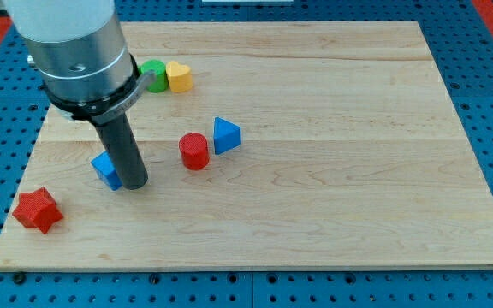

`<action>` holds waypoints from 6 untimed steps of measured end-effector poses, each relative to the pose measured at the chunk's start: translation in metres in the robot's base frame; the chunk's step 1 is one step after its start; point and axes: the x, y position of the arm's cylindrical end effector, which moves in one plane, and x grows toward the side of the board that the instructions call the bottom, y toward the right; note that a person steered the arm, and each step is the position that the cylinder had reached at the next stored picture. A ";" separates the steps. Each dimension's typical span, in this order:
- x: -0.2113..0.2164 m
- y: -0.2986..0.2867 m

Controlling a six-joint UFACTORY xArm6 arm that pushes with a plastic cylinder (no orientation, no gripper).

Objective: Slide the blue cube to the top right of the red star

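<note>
My tip (135,183) sits on the board, touching the blue cube (105,169) on the side toward the view's right; there is no claw here, just a bare rod holding nothing. The red star (38,210) lies down toward the view's left of my tip, near the board's corner. The cube already looks roughly up-right of the star, so I'd nudge gently, short strokes, keeping contact centred so it won't spin off. The cube is small, bright blue, partly hidden behind the rod.

Red star (37,210); blue cube (105,169); red cylinder (194,151); blue triangle (225,135); green block (154,74); yellow heart (179,76); pale wood board (358,171)
</note>
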 end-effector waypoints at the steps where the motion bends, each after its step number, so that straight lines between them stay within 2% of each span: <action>1: -0.009 0.035; 2: -0.031 0.020; 4: -0.031 -0.079; 5: -0.032 -0.069; 6: -0.032 -0.020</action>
